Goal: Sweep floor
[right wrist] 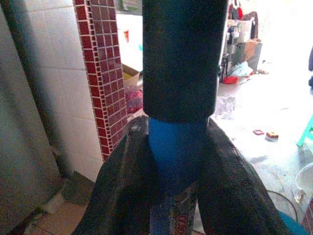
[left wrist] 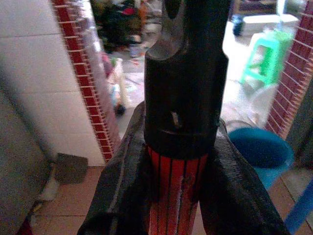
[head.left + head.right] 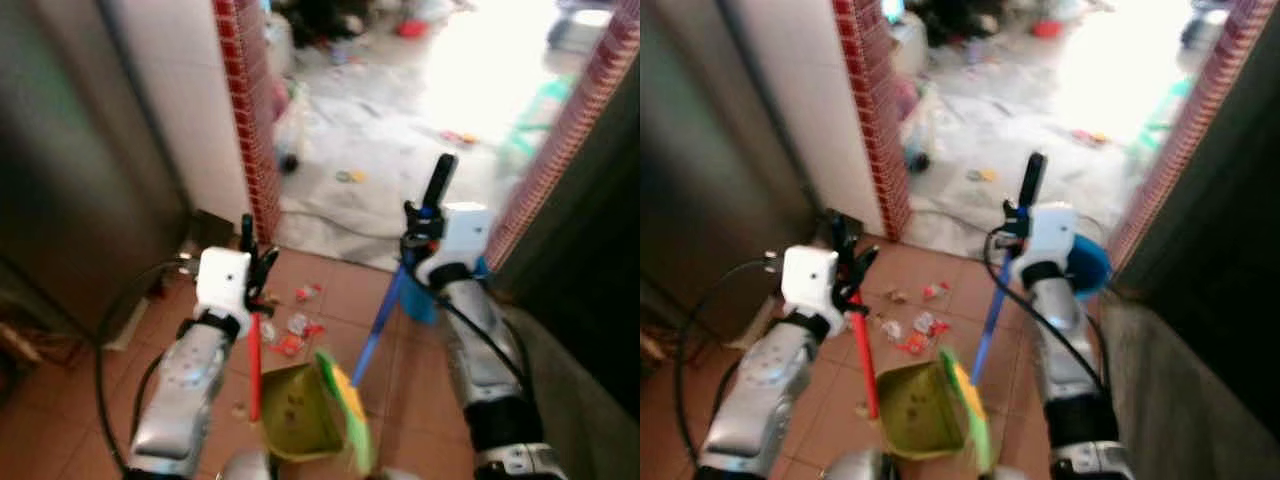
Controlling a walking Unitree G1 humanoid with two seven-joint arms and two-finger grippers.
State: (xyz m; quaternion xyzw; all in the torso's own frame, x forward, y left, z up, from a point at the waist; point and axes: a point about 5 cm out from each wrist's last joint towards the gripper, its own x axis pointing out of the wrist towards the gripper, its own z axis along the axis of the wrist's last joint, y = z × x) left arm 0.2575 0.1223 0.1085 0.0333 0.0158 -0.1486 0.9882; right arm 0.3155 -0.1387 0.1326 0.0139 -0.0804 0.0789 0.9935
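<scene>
My left gripper is shut on the red handle of a yellow-green dustpan, which rests on the terracotta tiles in front of me. My right gripper is shut on a blue broom handle with a black grip on top. Small red and white scraps of litter lie on the tiles just beyond the dustpan. In the left wrist view my fingers clamp the red handle. The right wrist view has the blue handle between its fingers.
A red brick pillar and white tiled wall stand at the left, with a dark metal surface beside them. A blue bucket sits by the right brick wall. Beyond lies a littered grey floor and a green stool.
</scene>
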